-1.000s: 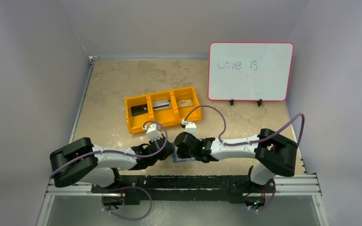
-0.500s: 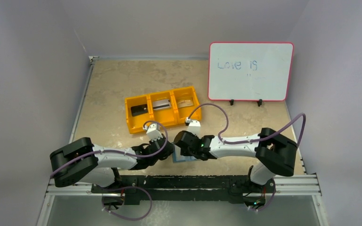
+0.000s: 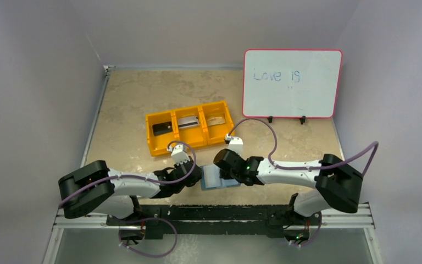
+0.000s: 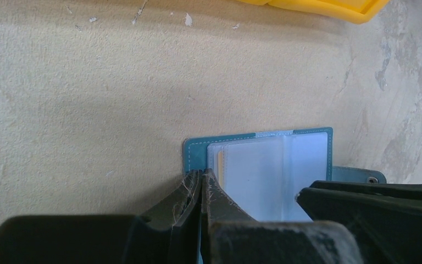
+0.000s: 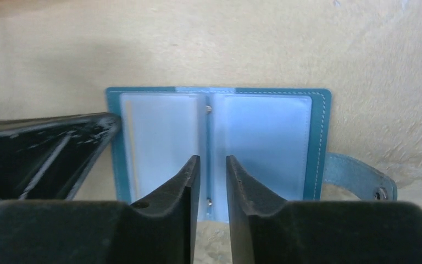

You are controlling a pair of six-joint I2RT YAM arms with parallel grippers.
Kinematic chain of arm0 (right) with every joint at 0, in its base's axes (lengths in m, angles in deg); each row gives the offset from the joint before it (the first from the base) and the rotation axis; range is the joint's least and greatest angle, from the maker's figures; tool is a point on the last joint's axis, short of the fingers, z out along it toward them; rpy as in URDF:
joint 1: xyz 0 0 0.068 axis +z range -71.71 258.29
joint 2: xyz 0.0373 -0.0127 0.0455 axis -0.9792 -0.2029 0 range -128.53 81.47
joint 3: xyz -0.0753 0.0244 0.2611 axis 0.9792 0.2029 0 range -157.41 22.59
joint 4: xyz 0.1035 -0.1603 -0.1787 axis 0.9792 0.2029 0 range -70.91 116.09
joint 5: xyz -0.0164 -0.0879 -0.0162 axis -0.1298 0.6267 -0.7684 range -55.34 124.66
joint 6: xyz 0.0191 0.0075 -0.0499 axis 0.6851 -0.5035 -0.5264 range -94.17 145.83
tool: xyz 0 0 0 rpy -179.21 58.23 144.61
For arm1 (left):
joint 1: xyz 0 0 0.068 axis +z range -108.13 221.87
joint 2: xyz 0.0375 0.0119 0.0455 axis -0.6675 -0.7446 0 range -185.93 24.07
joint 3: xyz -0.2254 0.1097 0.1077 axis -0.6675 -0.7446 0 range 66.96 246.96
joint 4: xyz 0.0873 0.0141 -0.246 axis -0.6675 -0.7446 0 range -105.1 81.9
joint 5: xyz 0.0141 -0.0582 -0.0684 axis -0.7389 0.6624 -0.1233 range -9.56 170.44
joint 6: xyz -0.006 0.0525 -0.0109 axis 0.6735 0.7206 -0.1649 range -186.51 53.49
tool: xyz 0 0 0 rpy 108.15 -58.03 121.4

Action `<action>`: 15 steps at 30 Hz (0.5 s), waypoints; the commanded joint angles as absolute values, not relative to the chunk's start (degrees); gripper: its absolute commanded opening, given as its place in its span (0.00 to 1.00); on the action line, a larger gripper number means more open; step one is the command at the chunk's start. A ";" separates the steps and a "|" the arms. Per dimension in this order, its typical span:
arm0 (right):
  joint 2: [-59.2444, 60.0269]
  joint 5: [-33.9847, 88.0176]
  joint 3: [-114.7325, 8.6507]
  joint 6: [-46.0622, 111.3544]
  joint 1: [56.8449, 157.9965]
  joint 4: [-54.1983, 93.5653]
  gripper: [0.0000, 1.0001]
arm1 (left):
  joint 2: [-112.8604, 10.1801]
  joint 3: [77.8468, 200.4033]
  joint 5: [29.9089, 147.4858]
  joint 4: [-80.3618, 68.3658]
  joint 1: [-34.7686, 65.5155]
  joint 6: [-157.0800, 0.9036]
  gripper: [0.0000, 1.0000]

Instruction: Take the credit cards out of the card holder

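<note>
The card holder (image 5: 264, 132) lies open and flat on the table, teal at the rim and pale blue inside, with its snap tab (image 5: 362, 179) sticking out to the right. A thin tan card edge (image 4: 220, 164) shows in its left sleeve. My left gripper (image 4: 202, 174) is shut, its tips resting on the holder's left edge. My right gripper (image 5: 213, 159) hovers over the spine, slightly open, with nothing between its fingers. In the top view the holder (image 3: 222, 180) lies between both grippers. Three credit cards lie in the orange bin: black (image 3: 162, 127), silver (image 3: 187, 121) and tan (image 3: 215, 120).
The orange three-compartment bin (image 3: 153, 149) sits just behind the grippers. A whiteboard (image 3: 291, 83) with writing stands at the back right. Grey walls close in the table on the left, right and back.
My right gripper has opened a little and pulled back to the right, uncovering more of the holder. The left arm and the holder have not moved.
</note>
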State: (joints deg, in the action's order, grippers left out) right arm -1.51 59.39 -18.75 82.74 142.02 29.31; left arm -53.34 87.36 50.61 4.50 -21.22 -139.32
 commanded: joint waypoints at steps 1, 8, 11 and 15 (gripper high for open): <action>5.37 58.88 -17.81 75.89 142.27 23.99 0.34 | -56.25 86.84 53.08 -1.03 -21.19 -137.64 0.00; 7.78 53.16 -14.53 69.21 142.87 15.43 0.63 | -55.72 86.78 52.85 -1.03 -21.23 -137.80 0.00; 5.34 53.80 -14.75 70.33 143.68 16.32 0.72 | -55.36 86.61 52.67 -1.07 -21.23 -138.06 0.00; 0.94 54.50 -16.26 70.83 144.99 16.73 0.76 | -54.59 85.83 52.40 -0.28 -21.18 -138.59 0.00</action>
State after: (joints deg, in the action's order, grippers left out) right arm 4.00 54.38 -15.01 71.59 143.74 17.74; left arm -52.77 87.36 50.61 4.50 -21.20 -139.35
